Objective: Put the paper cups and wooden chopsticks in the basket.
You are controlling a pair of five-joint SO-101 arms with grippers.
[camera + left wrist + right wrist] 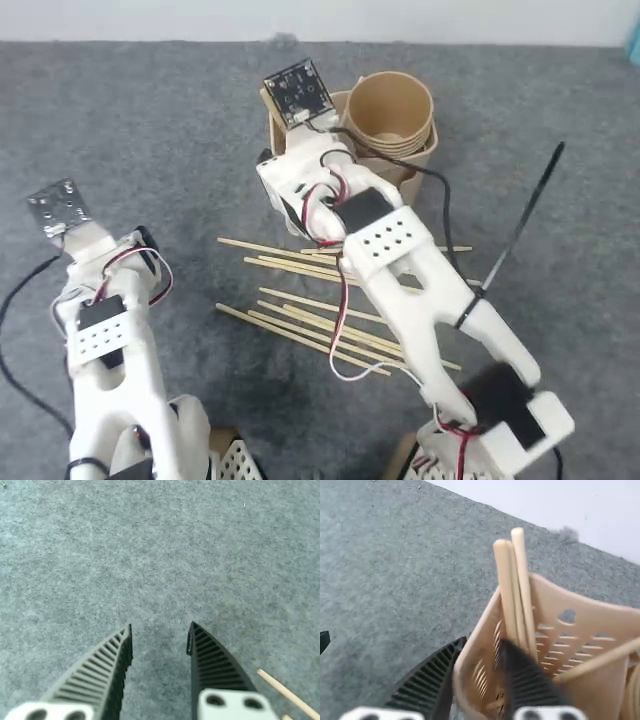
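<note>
Your left jaws stand partly open over bare carpet [150, 540] at the near left, gripping nothing; its wrist view catches one loose chopstick [285, 692] nearby. Your right jaws are parted at the basket [570, 625] corner, far middle, with three upright chopsticks [512, 580] against one of them. From above, paper cups [388, 105] sit stacked in the basket, and more chopsticks [310, 320] lie between the arms.

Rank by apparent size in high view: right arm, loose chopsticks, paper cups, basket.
1. right arm
2. loose chopsticks
3. paper cups
basket: mostly hidden by cups and arm, unranked.
</note>
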